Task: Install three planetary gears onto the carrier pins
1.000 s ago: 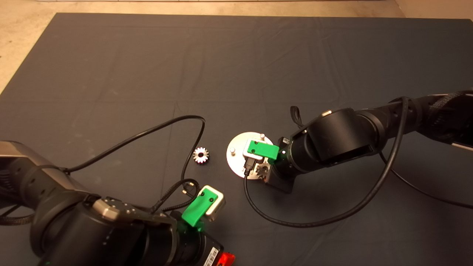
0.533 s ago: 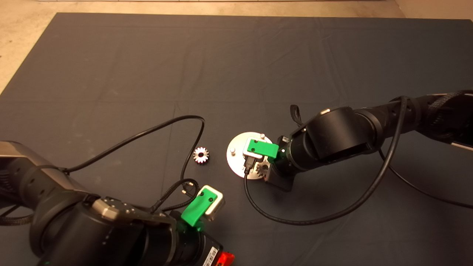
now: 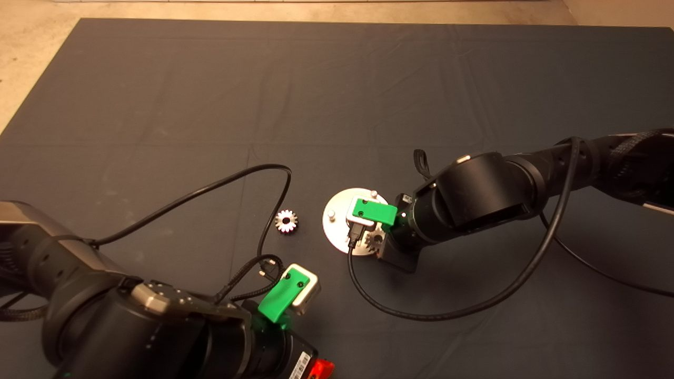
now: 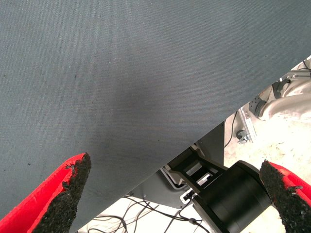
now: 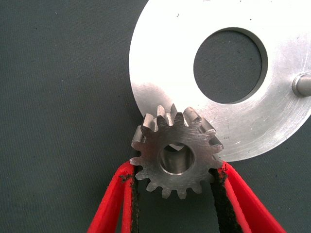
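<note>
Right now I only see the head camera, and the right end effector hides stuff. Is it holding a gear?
Observer: Yes. In the right wrist view, the right end effector has a gear between its red fingers, with a pad on each side.
Operator: Is it on the disc?
Observer: It lies over the disc at the rim. Something silvery shows in its bore, but I cannot tell whether it is seated.
Operator: What about the other one?
Observer: The left end effector is wide open. Nothing is between its fingers, and it is over bare mat.
</note>
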`<state>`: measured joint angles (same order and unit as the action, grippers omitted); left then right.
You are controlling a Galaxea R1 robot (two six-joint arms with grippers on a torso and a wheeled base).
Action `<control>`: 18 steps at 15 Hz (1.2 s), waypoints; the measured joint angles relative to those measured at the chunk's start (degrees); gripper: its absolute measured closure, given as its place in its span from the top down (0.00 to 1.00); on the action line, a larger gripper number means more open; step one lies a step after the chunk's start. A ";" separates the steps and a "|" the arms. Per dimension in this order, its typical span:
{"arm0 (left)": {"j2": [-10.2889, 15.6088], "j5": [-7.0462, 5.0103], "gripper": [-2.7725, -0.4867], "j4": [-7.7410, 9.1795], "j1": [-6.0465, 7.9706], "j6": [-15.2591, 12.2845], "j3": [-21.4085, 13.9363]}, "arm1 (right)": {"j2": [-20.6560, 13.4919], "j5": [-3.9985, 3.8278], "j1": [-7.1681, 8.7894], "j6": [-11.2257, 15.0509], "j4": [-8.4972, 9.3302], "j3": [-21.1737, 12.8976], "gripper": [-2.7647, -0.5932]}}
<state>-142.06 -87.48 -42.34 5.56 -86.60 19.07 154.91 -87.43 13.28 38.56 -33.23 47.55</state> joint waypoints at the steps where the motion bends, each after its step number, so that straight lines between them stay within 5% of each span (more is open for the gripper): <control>1: 0.00 0.00 0.88 0.00 0.00 0.00 0.00 | 0.00 0.02 -0.09 0.00 -0.01 0.01 0.11; 18: 0.00 0.00 0.88 0.00 0.00 0.00 0.00 | 0.04 0.30 -1.51 -0.17 -1.72 1.64 0.11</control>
<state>-142.06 -87.48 -42.34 5.56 -86.60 19.07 154.94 -87.13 11.76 38.39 -34.95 49.19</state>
